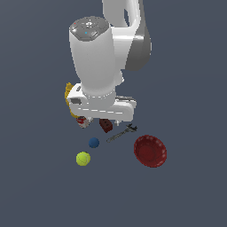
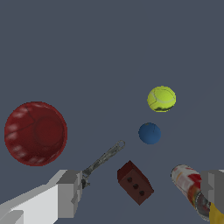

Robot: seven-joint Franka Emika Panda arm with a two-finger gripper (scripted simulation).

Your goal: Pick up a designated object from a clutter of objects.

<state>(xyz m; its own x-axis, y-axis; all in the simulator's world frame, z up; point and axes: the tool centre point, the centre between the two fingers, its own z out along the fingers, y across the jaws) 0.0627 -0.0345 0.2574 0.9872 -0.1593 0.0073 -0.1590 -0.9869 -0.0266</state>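
Exterior view: the tennis ball (image 1: 83, 158) lies untouched on the floor, just beside the blue ball (image 1: 93, 142), with the wrench (image 1: 120, 133) and bowl (image 1: 150, 150) toward the view's right. The arm hangs above the clutter near the block (image 1: 105, 126), nothing lifted.

Wrist view: the gripper (image 2: 142, 190) is spread and empty, its fingers (image 2: 70, 192) straddling the block (image 2: 134, 182); the tennis ball (image 2: 161, 99) sits beyond the blue ball (image 2: 149, 133), so the approach and grasp appear still ahead.

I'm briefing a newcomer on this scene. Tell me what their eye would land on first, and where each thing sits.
The big white arm fills the upper middle of the exterior view, its gripper open above the clutter. Next comes the bright tennis ball, lying apart on the dark floor nearest the camera, with the blue ball just beyond it. The dark red bowl sits alone toward the exterior view's right.
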